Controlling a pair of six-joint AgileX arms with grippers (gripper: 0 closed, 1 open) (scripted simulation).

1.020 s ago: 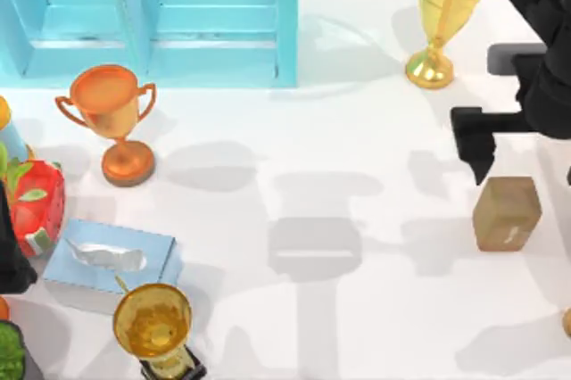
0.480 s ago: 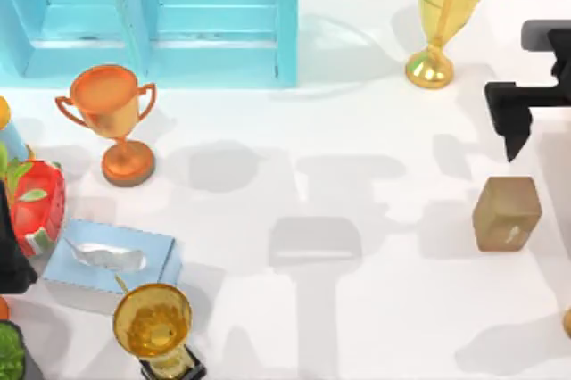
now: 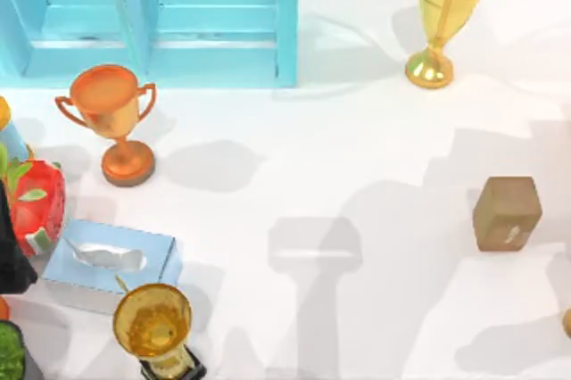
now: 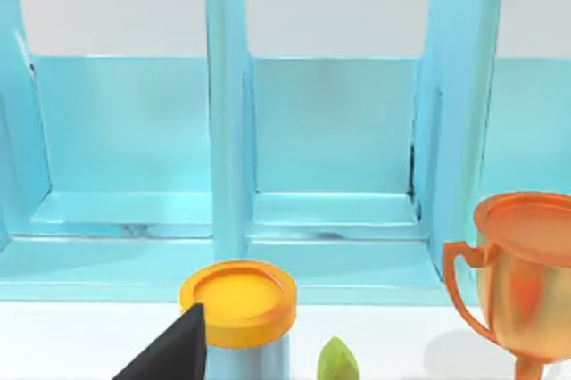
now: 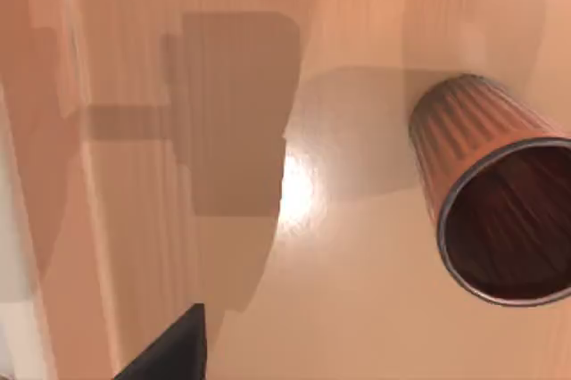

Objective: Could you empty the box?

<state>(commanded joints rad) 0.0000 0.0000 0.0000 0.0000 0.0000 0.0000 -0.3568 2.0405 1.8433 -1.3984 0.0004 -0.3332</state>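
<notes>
You would have found the brown box (image 3: 507,212) upright on the white counter (image 3: 357,148) at its right side, lid closed, contents unseen. The right wrist view looked at a ribbed bin (image 5: 493,204), interior dark. Neither hand's grip state could be told.

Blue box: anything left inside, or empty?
Empty as far as visible. The blue box shows bare compartments in the left wrist view; the top view cuts off its far part. The brown block sits outside on the table.
</notes>
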